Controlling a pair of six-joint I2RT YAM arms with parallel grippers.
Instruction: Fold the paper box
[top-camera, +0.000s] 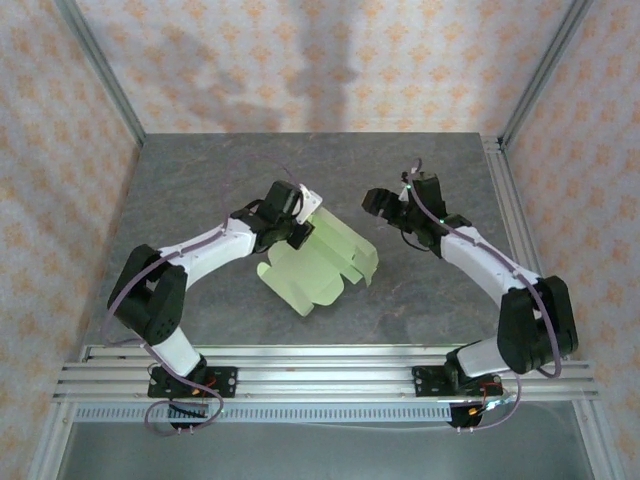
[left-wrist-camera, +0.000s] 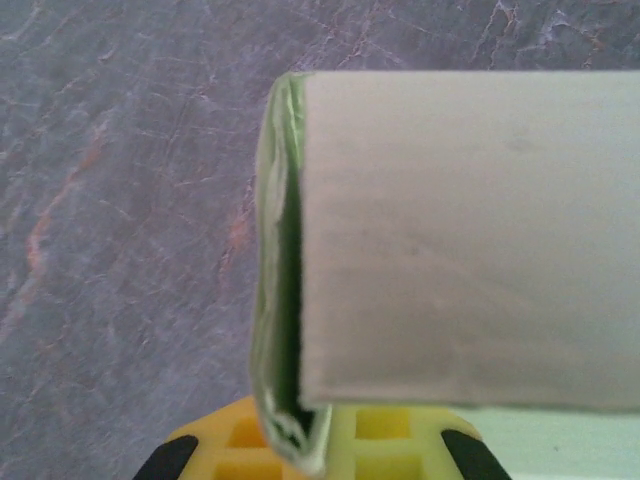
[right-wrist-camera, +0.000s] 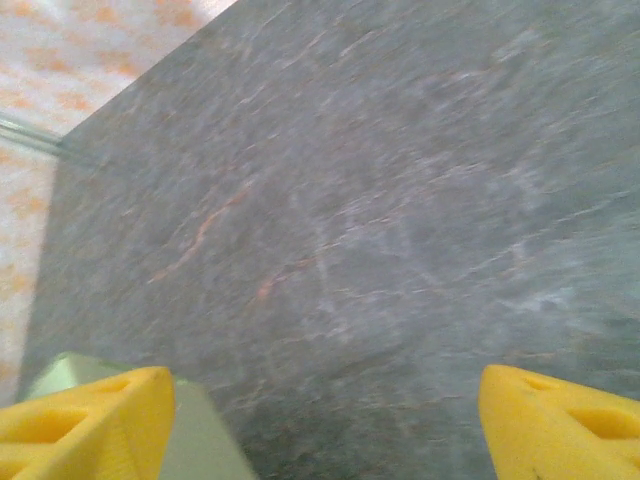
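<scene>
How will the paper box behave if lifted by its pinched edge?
Probably floppy: the paper box is thin card with curved panels and raised flaps. Likely very light, so it may sag or swing from the left fingers. Its layers gape near those fingers in the left wrist view, so they might slide apart.

From above, the fingertips of the left gripper (top-camera: 298, 228) are masked by its own wrist where the paper box (top-camera: 318, 265) is met, and the jaws of the right gripper (top-camera: 383, 203) are open and empty. At the left wrist, the card is smeared out of focus and cropped by the right edge. At the right wrist, the table (right-wrist-camera: 350, 200) is blurred, both fingers (right-wrist-camera: 85, 420) are cut by the lower edge, and a pale card corner (right-wrist-camera: 205, 440) is half covered.
</scene>
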